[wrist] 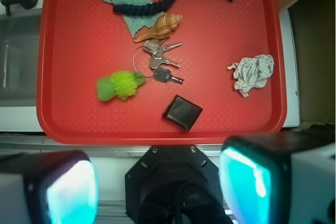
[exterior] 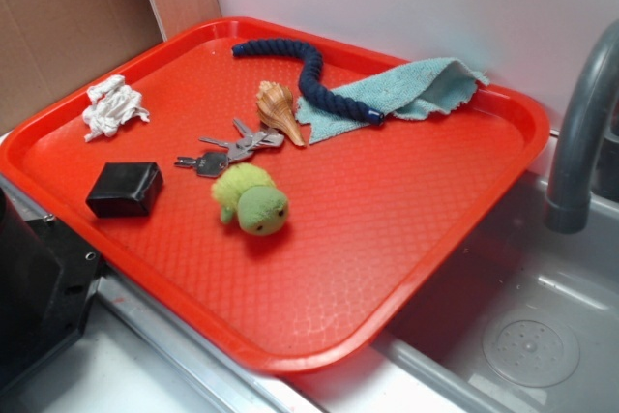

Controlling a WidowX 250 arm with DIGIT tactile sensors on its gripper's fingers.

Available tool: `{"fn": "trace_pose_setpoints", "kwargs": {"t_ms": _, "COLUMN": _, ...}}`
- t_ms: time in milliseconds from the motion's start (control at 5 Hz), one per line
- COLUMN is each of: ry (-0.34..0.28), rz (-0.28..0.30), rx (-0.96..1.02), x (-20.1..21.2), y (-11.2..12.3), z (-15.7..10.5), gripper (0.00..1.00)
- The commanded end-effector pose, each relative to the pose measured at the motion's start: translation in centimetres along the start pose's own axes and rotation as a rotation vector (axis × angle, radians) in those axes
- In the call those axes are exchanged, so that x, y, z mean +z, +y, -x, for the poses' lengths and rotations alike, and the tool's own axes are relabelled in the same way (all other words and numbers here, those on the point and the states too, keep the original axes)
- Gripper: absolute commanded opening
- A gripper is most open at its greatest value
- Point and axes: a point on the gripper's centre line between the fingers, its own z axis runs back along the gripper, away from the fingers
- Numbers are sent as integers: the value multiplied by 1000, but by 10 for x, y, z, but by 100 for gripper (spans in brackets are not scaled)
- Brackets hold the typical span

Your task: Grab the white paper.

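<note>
While gripper hangs high off tray edge, fingers spread wide, holding nothing. White paper sits alone near tray side, beyond black box. Best approach: centre over wad, descend straight, pinch crumpled bulk.

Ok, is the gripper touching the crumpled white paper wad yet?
Apart. In the wrist view the gripper sits below the red plastic tray's near rim, while the crumpled white paper wad lies well up the tray, with bare red surface between them.
</note>
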Motion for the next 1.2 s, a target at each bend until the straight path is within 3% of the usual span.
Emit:
{"fn": "trace_pose_setpoints", "kwargs": {"t_ms": 0, "ry": 0, "rz": 0, "rx": 0, "x": 0, "y": 0, "z": 0, "gripper": 100}}
{"fn": "trace_pose_setpoints", "kwargs": {"t_ms": 200, "ry": 8, "rz": 6, "rx": 252, "x": -37, "y": 51, "z": -2, "gripper": 100}}
{"fn": "trace_pose_setpoints", "kwargs": {"t_ms": 400, "ry": -59, "rz": 29, "rx": 422, "x": -54, "y": 88, "z": -7, "gripper": 100}}
{"fn": "trace_pose_setpoints", "kwargs": {"t_ms": 600, "ry": -121, "rz": -90, "rx": 657, "x": -82, "y": 118, "z": -17, "gripper": 100}}
{"fn": "trace_pose_setpoints", "kwargs": {"t_ms": 800, "ry": -89, "rz": -152, "rx": 897, "x": -120, "y": 142, "z": -23, "gripper": 100}}
{"fn": "trace_pose_setpoints", "kwargs": {"t_ms": 1000, "ry": -89, "rz": -152, "rx": 897, "x": -120, "y": 142, "z": -23, "gripper": 100}}
